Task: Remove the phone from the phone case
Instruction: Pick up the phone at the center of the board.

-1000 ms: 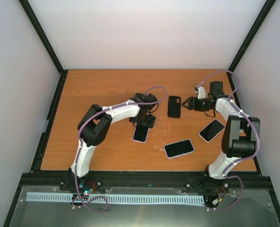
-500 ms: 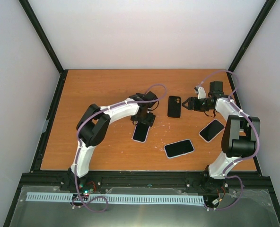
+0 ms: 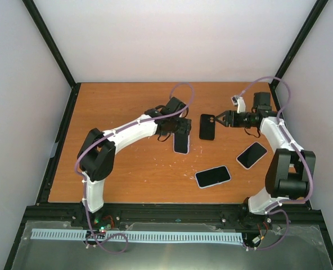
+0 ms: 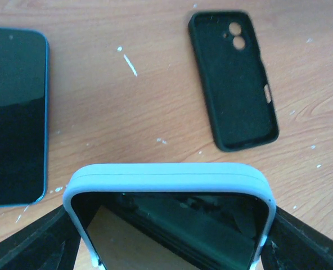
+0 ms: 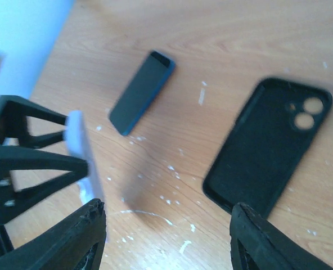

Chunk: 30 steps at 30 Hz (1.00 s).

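Left claw [image 3: 179, 130] is clamped across the width of the pale case [image 4: 169, 175], phone [image 4: 172, 225] seated inside. The pair hangs just left of the empty black case [image 3: 207, 126], and the shadow beneath it in the right wrist view suggests it is clear of the table [image 3: 127, 163]. Right claw [image 3: 219, 120] gapes, nothing between its fingers, hovering at the right edge of the empty black case. Step in hand, by my reading: present the cased phone to the right claw for peeling. To do it well: left holds the side walls only, leaving a corner lip exposed; right should pinch that lip, not the glass, and pull away while left resists; work low, so a slip costs little. Orientation: long axis roughly parallel to the empty black case's, free end toward the arm bases, dark face up toward the overhead camera. A spare phone [image 3: 213, 176] lies on the near side of the empty black case, outside the handover path.
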Each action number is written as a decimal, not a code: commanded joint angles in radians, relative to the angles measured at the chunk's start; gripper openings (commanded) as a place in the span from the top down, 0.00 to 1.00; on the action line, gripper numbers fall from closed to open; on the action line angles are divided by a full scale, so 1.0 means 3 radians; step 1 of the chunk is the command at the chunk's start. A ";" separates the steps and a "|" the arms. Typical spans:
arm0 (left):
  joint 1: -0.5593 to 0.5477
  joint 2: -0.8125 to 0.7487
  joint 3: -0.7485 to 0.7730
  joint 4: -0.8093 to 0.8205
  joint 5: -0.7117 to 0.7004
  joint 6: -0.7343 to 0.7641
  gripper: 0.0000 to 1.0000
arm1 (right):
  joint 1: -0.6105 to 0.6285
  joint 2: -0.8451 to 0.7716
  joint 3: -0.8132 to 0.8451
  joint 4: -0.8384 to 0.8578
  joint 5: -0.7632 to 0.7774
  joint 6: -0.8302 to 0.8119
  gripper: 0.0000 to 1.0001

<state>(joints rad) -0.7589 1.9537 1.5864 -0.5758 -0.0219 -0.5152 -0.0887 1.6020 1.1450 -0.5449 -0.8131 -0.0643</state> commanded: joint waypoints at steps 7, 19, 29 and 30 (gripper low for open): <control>0.0012 -0.0340 -0.0016 0.0817 -0.0049 -0.0435 0.37 | 0.0270 -0.0721 0.0100 0.0118 0.0128 0.0172 0.44; 0.0012 -0.0458 -0.0088 0.1155 0.0005 -0.0731 0.37 | 0.0852 -0.0912 -0.0387 0.0553 0.0307 0.0182 0.45; 0.0014 -0.0819 -0.0307 0.1243 0.0088 -0.0770 0.37 | 0.0894 -0.0663 -0.0539 0.0621 0.0314 -0.0112 0.51; 0.0010 -0.0833 -0.0312 0.1220 0.0084 -0.0777 0.37 | 0.0913 -0.0644 -0.0535 0.0600 0.0273 -0.0168 0.52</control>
<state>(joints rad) -0.7589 1.7805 1.4830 -0.2905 -0.0139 -0.7227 0.1684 1.3869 0.9932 -0.3882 -0.7082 -0.0486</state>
